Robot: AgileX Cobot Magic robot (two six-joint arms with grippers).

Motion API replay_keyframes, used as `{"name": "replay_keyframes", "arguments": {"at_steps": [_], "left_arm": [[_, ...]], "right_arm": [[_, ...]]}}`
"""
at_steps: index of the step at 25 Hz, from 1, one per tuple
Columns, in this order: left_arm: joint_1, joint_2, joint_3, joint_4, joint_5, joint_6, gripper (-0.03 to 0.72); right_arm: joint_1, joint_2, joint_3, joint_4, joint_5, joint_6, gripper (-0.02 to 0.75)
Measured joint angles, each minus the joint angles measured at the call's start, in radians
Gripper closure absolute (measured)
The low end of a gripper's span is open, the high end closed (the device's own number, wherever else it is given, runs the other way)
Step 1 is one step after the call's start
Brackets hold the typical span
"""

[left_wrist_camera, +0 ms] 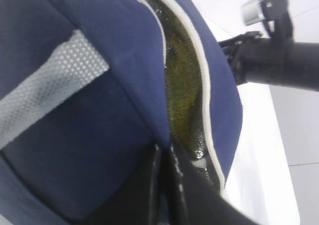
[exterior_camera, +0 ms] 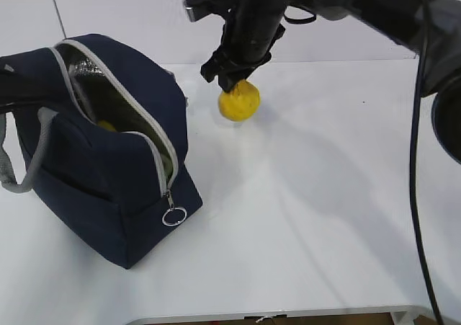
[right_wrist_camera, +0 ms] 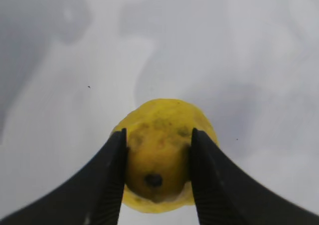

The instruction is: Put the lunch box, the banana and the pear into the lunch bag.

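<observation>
The right gripper (right_wrist_camera: pixel 157 182) pinches the pear (right_wrist_camera: pixel 162 152) by its narrow end; smooth and firm, it may slip; the left gripper (left_wrist_camera: pixel 167 185) clamps the lunch bag (left_wrist_camera: pixel 99 85) rim.

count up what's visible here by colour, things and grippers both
yellow: 2, the pear and something yellow inside the bag
navy: 1, the lunch bag
black: 2, the right gripper and the left gripper
total: 5
</observation>
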Motion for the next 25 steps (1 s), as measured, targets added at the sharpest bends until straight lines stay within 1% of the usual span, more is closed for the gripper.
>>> {"name": "replay_keyframes", "arguments": {"at_steps": [7,11,21,25], "left_arm": [[0.000,0.000,0.000,-0.002,-0.022,0.011,0.705],[0.000,0.000,0.000,-0.002,-0.029,0.013,0.705],[0.000,0.000,0.000,-0.002,-0.031,0.018,0.705],[0.000,0.000,0.000,-0.002,-0.031,0.018,0.705]], "right_arm": [[0.000,-0.083,-0.004,0.011,0.050,0.001,0.413],[0.000,-0.129,-0.004,0.053,0.064,0.001,0.414],[0.000,-0.249,-0.004,0.268,0.070,0.001,0.414],[0.000,-0.286,-0.004,0.384,0.077,-0.007,0.415]]}}
